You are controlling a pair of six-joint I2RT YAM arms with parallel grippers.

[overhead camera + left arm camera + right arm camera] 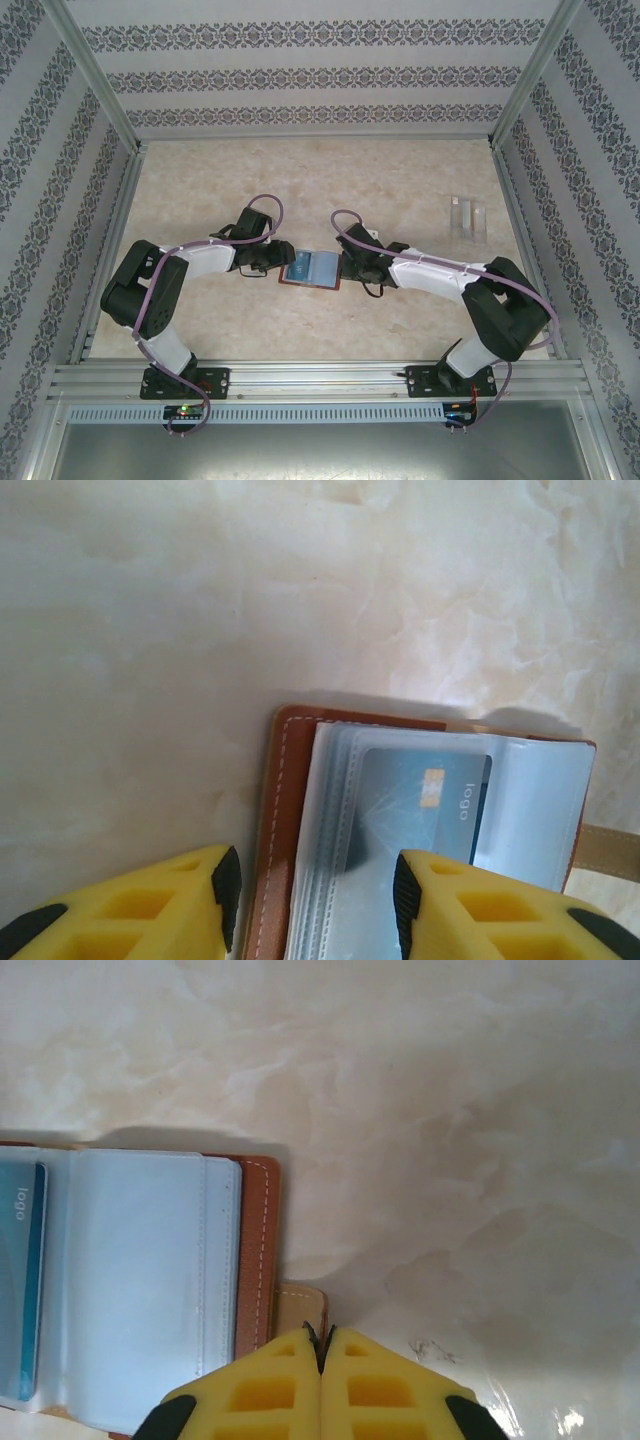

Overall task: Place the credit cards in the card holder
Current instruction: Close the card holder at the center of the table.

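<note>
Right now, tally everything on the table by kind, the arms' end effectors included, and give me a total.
Card holder: 1, lying open
Credit card: 1, blue, in a clear sleeve
Clear plastic case: 1
End effectors: 2, the left end effector and the right end effector
Total: 5

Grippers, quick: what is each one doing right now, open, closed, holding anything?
Left gripper: open, astride the card holder at its left edge.
Right gripper: closed, tips at the snap tab; whether it pinches it cannot be told.
</note>
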